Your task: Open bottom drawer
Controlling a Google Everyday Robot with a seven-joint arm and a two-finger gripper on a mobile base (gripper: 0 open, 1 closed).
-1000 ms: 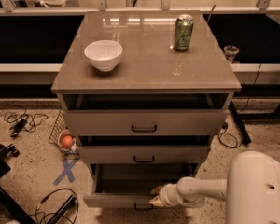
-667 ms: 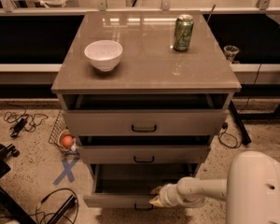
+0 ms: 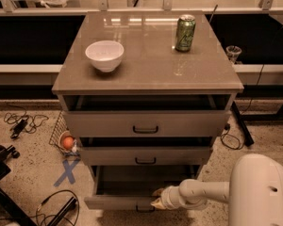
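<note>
The bottom drawer [image 3: 113,202] is the lowest of three grey-taupe fronts on the cabinet. It stands pulled out well beyond the two above, with its dark inside showing. Its small black bar handle [image 3: 145,209] shows at the lower frame edge. My white arm reaches in from the lower right, and my gripper [image 3: 156,197] sits at the drawer's front edge, just above the handle. The middle drawer [image 3: 145,156] and top drawer [image 3: 145,124] are each slightly pulled out.
A white bowl [image 3: 104,55] and a green can [image 3: 185,33] stand on the cabinet top [image 3: 146,65]. On the floor at left lie cables [image 3: 21,123], a blue tape cross [image 3: 67,172] and a wire basket with an orange ball [image 3: 67,141].
</note>
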